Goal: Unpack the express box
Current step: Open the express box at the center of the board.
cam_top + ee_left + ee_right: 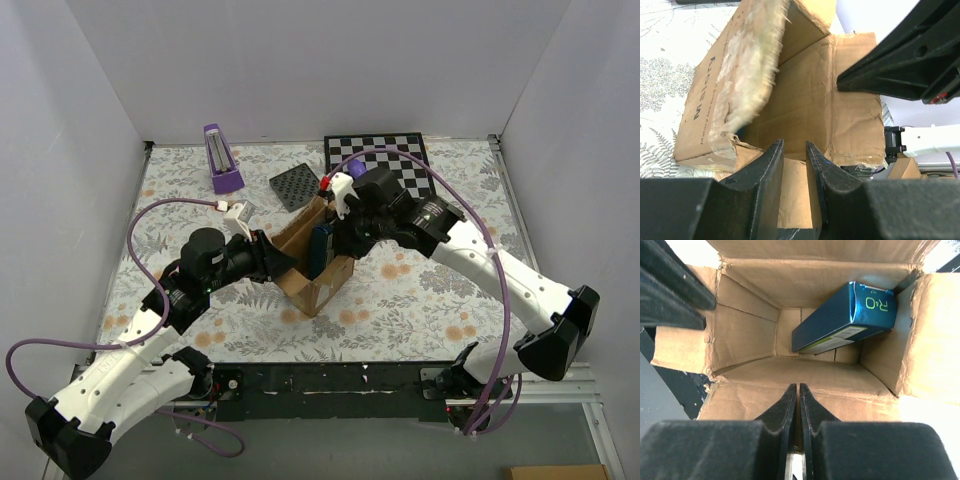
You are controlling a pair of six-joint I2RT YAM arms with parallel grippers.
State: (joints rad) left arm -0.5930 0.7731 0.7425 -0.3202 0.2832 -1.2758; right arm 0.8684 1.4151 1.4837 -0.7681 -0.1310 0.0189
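The express box (312, 268) stands in the middle of the table (420, 310) between both arms, flaps spread, so I'd judge the opening done and the emptying due. The left wrist view gives a tape-frayed flap (747, 65). The right wrist view looks inside, where a dark blue carton (842, 317) leans in a corner. The right gripper (799, 390) has its jaws pressed together; they must part and reach down. The left gripper (795, 150) jaws are slightly apart; whether they pinch cardboard I cannot tell.

Your left arm (120, 375) and right arm (505, 270) wear white shells over black joints and bases, each looped by a purple cable (140, 225), with black tapered pincer fingers (771, 162) and a red-tipped white fitting (338, 187).
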